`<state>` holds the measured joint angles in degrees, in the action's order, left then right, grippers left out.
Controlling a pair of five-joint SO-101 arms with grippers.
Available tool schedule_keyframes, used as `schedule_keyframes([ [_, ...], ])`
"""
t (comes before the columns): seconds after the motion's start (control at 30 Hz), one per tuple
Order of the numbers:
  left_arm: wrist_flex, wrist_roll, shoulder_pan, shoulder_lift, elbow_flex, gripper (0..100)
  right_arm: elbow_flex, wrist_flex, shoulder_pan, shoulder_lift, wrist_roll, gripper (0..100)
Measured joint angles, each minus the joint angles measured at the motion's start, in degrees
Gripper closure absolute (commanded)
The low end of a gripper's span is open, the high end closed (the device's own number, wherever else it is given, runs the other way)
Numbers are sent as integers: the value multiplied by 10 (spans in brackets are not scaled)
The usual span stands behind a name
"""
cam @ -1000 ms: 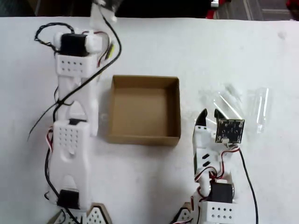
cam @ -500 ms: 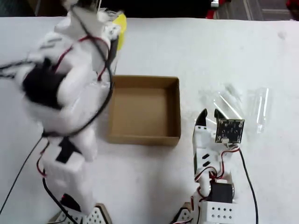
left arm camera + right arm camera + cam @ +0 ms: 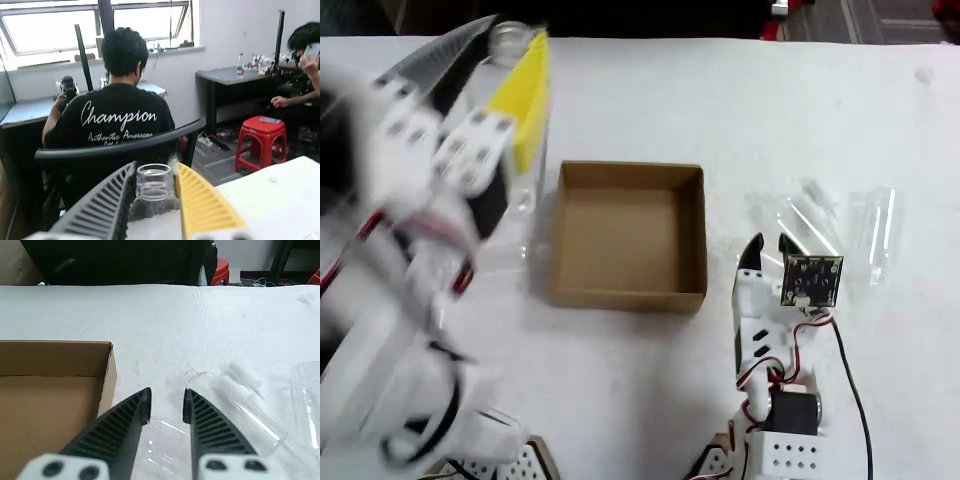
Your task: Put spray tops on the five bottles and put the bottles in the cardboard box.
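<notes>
left gripper (image 3: pixel 155 171) clenched on clear bottle (image 3: pixel 153 182), neck poking past the fingertips. right gripper (image 3: pixel 166 401) released, jaws slightly parted; loose bottles (image 3: pixel 235 400) just ahead, cardboard box (image 3: pixel 55 385) beside it.

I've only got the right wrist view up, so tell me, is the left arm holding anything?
Observer: Yes. The left gripper is shut on a clear bottle, held off the table.
Operator: Okay, has that one got a spray top on it?
Observer: No. In the left wrist view its neck is bare and open, and it sticks out just past the fingertips.
</notes>
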<state>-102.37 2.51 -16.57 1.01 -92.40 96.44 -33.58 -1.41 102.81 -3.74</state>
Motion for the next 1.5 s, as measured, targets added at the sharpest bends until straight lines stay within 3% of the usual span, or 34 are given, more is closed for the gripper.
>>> schedule_keyframes([
  [0.2,0,-1,-4,75,-7,980,0,0,0,0,0,903],
  [0.3,0,-1,-8,108,49,979,0,0,0,0,0,903],
  [0.53,3,-34,-9,284,332,979,0,0,0,0,0,903],
  [0.8,171,-40,-9,449,714,979,0,0,0,0,0,903],
  [1.0,408,-40,-10,519,1078,977,0,0,0,0,0,903],
  [1.27,930,-40,-10,572,1502,977,0,0,0,0,0,903],
  [1.37,1097,-40,-9,530,1588,977,0,0,0,0,0,903],
  [1.5,1257,-76,18,406,1593,979,0,0,0,0,0,903],
])
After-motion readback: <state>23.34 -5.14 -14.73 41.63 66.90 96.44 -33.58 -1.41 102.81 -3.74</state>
